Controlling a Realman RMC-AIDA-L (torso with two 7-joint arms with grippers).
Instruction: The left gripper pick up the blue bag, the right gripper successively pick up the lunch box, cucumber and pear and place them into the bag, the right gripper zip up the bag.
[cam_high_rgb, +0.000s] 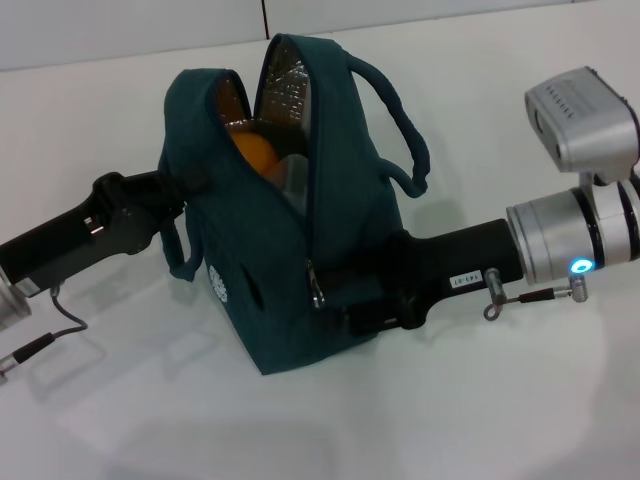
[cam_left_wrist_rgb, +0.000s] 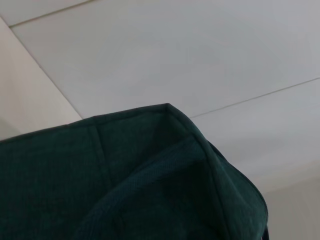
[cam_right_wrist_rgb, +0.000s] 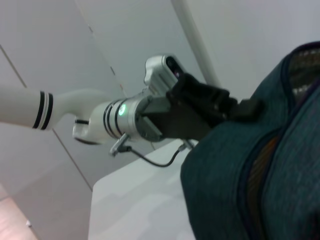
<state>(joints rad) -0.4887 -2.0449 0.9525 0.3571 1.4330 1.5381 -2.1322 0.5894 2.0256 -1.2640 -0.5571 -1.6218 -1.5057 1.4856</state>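
Observation:
The blue bag (cam_high_rgb: 290, 260) stands upright on the white table, its top open and its silver lining showing. Inside it the yellow-orange pear (cam_high_rgb: 255, 150) shows, with a pale edge of the lunch box (cam_high_rgb: 290, 178) beside it. The cucumber is hidden. My left gripper (cam_high_rgb: 185, 195) is shut on the bag's left upper side, and the right wrist view shows this left gripper (cam_right_wrist_rgb: 242, 107) pinching the blue bag's (cam_right_wrist_rgb: 225, 180) fabric. My right gripper (cam_high_rgb: 345, 290) is against the bag's front right side, right by the metal zipper pull (cam_high_rgb: 315, 288) at the zip's low end. Teal fabric of the blue bag (cam_left_wrist_rgb: 150, 175) fills the lower part of the left wrist view.
The bag's loop handle (cam_high_rgb: 400, 130) hangs out to the right above my right arm. A thin black cable (cam_high_rgb: 60, 320) loops along the left arm, above the table. The white table (cam_high_rgb: 450, 420) stretches around the bag, ending at a wall behind.

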